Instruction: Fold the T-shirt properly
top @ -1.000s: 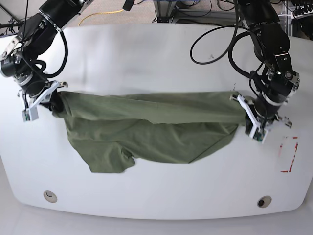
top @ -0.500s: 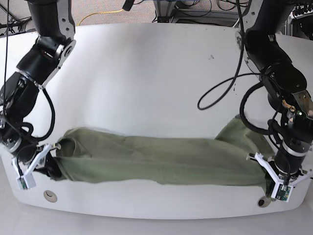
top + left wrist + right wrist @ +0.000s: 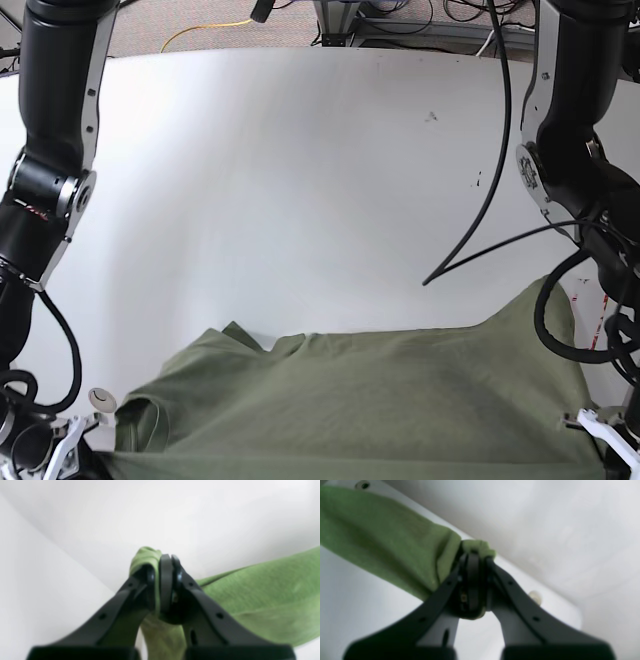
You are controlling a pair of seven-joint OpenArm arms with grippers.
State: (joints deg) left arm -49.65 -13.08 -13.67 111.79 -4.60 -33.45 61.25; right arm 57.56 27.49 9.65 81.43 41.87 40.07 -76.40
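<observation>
The olive-green T-shirt (image 3: 360, 400) is held up in the air, spread wide over the table's near edge and runs off the bottom of the base view. In the left wrist view my left gripper (image 3: 161, 566) is shut on a bunched corner of the T-shirt (image 3: 262, 587), whose cloth stretches away to the right. In the right wrist view my right gripper (image 3: 475, 556) is shut on another bunched corner, with the T-shirt (image 3: 382, 537) stretching off to the left. The bottom corners of the base view cut off both grippers.
The white table (image 3: 300, 180) stretches away behind the shirt. A round grommet (image 3: 102, 400) sits near the front left edge. A black cable (image 3: 480, 220) hangs from the arm on the right, and red marks (image 3: 602, 305) show beside it.
Both arms have lifted the shirt higher above the table. The cloth, a narrow band half a second ago, now shows wider and flatter.
</observation>
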